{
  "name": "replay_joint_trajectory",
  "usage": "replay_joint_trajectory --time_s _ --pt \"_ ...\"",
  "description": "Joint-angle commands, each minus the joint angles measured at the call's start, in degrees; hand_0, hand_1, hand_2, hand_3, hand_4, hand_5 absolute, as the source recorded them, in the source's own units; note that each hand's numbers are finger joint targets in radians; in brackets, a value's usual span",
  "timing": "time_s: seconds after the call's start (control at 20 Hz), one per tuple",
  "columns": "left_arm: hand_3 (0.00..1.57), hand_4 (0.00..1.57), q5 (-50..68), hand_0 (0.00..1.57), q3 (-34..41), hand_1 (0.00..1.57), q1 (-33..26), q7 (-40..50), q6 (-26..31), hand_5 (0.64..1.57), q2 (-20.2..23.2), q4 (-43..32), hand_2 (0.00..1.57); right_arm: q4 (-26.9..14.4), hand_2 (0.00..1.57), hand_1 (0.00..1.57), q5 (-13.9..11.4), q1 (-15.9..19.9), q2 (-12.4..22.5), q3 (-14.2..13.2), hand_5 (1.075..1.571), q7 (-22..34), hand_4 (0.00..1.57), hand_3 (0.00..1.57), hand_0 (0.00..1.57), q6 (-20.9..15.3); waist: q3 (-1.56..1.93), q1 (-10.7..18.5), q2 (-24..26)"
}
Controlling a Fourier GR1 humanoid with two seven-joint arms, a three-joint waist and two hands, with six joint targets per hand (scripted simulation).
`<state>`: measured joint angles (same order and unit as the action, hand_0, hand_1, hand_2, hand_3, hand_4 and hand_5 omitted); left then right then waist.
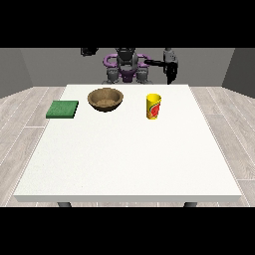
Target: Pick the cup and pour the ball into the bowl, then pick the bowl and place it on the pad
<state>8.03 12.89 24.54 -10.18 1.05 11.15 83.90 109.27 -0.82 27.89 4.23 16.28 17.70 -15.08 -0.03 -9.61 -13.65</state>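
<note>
A yellow cup (154,106) with a red mark stands upright on the white table (129,159), right of centre near the far edge. A brown wooden bowl (105,99) sits to its left. A flat green pad (63,109) lies at the table's left edge. No ball shows; the cup's inside is hidden. The hand at the view's right (171,72) hangs behind the far edge, above and beyond the cup, holding nothing. The hand at the view's left (89,51) is raised high beside the robot's head, far from the bowl.
The robot's torso (126,67) stands behind the table's far edge. Wooden floor surrounds the table. The front half of the table holds no objects.
</note>
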Motion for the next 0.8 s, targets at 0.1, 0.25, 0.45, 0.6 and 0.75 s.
replay_joint_trajectory --time_s 0.1,0.25,0.45,0.6,0.75 --pt "0.0 0.0 -0.37 0.0 0.31 0.0 -3.57 -11.84 3.88 1.399 -1.09 -10.99 0.0 2.53 0.0 0.0 3.11 1.15 3.29 -7.34 1.567 1.14 0.0 0.0 0.0 3.14 0.0 1.12 -0.88" --pt "0.0 0.0 -1.33 0.0 0.22 0.0 -0.33 -13.79 3.88 1.407 -0.77 -18.53 0.0 1.97 0.0 0.0 1.33 -0.43 1.49 -6.27 1.568 2.11 0.0 0.0 0.0 2.26 0.0 1.99 2.0" --pt "0.0 0.0 -2.77 0.0 1.03 0.0 1.04 -21.42 4.36 1.425 -0.2 -26.33 0.0 3.98 0.0 0.0 2.83 -2.36 0.94 -6.41 1.568 2.09 0.0 0.0 0.0 3.49 0.0 0.67 1.11" --pt "0.0 0.0 -2.74 0.0 2.24 0.0 -0.4 -25.17 4.09 1.444 -0.3 -30.14 0.0 5.87 0.0 0.0 4.6 -5.83 3.28 -8.33 1.568 -0.3 0.0 0.0 0.0 6.58 0.0 -0.95 0.01" --pt "0.0 0.0 -2.31 0.0 3.8 0.0 2.74 -28.35 4.03 1.432 0.76 -35.6 0.0 8.56 0.0 0.0 7.17 -6.36 3.85 -9.39 1.567 -0.13 0.0 0.0 0.0 9.01 0.0 -2.47 -0.85"
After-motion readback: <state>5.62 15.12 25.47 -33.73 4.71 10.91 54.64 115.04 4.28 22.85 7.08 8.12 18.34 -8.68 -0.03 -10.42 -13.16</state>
